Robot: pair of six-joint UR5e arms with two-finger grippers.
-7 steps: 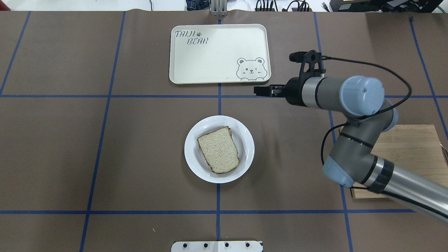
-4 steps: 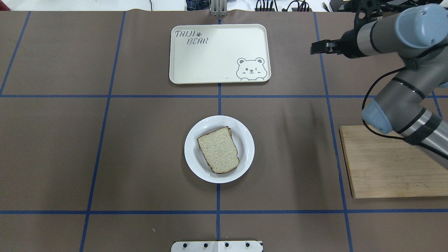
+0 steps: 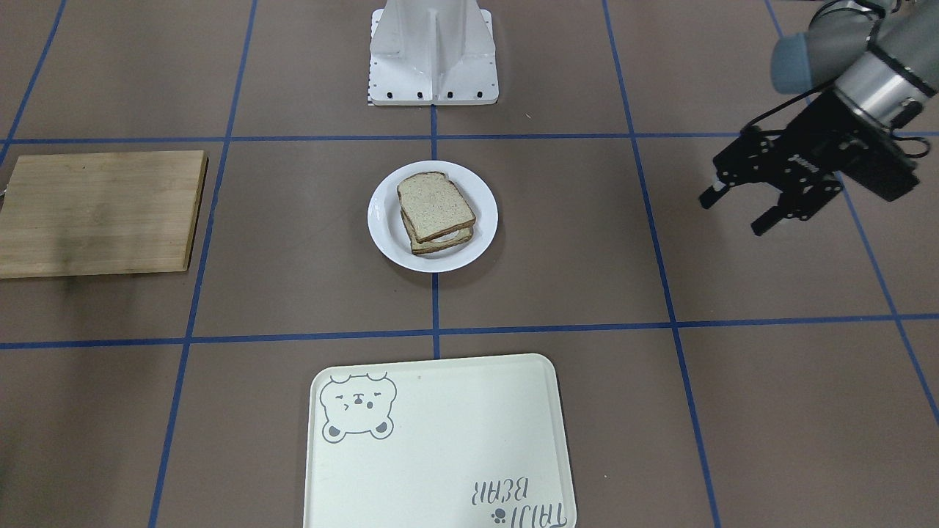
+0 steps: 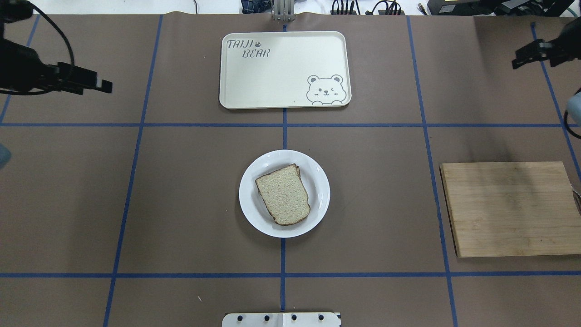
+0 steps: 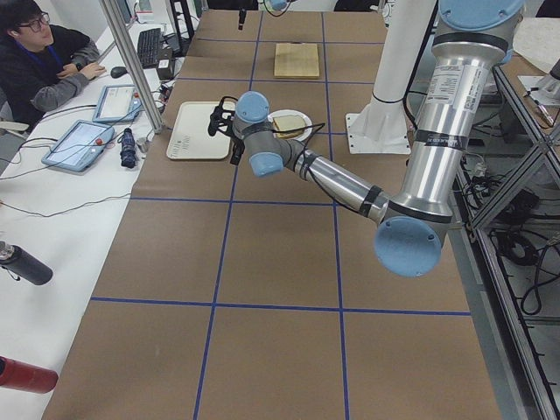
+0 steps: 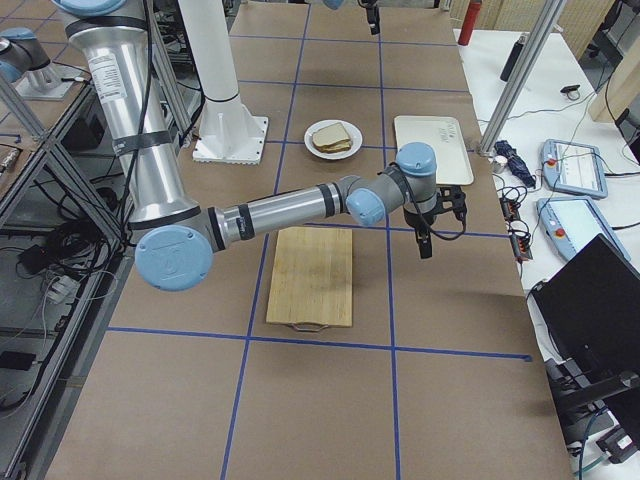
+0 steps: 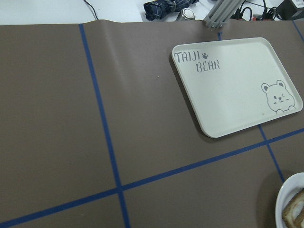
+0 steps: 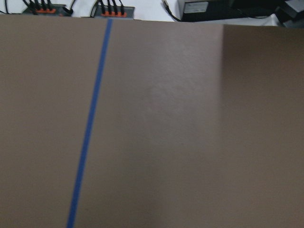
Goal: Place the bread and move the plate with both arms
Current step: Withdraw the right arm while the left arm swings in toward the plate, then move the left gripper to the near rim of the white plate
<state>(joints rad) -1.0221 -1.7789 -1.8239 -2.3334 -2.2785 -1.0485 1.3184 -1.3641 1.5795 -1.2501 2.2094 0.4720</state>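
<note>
**A:** What does the front camera give you?

**B:** I see the bread lying on a second slice on the plate. It sits mid-table, between the base stand and the tray. My left tool hangs in the air well apart from the plate. Its two fingers are spread wide with nothing between them. The cutting board lies out at the opposite side.

**A:** And overhead?

**B:** The plate sits on the centre tape line, with the tray beyond it and the cutting board to the right. The left tool pokes in at the left edge, seen side-on. My right tool shows at the upper right edge, also side-on. I cannot tell how far it is parted.

**A:** The side cameras?

**B:** From the left end, my left arm stretches across the table, and its wrist hides part of the plate. From the right end, my right arm reaches past the cutting board with its tool pointing down. I see nothing in it, but I cannot judge its opening there either.

**A:** The wrists?

**B:** The left wrist camera shows the tray, plus a sliver of plate rim and bread crust in the bottom right corner. The right wrist camera shows only brown table, one tape line, and cables along the top edge.
</note>
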